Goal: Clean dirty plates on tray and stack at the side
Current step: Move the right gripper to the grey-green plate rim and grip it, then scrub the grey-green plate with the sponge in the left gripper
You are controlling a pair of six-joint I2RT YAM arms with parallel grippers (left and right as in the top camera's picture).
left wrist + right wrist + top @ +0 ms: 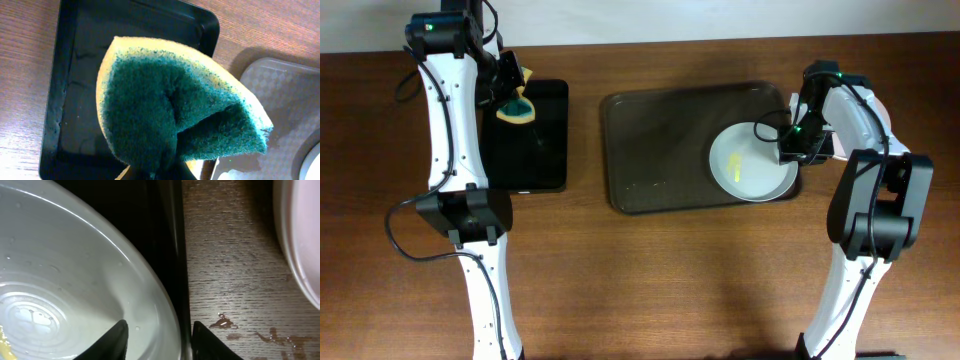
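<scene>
One white plate (750, 165) with a yellow smear lies at the right end of the brown-grey tray (660, 140). My right gripper (790, 148) is open at the plate's right edge. In the right wrist view its fingers (157, 340) straddle the plate's rim (75, 280) and the tray's rim (172, 255). My left gripper (510, 95) is shut on a yellow-and-green sponge (517, 108) above the black tray (545, 150). The sponge (175, 110) covers the middle of the left wrist view and hides the fingertips. A second plate's edge (300, 240) shows on the table right of the tray.
The small glossy black tray (75, 75) lies left of the brown-grey tray (285, 95). Water drops lie on the wooden table (225, 322) beside the tray's right rim. The right arm's base stands at the front right.
</scene>
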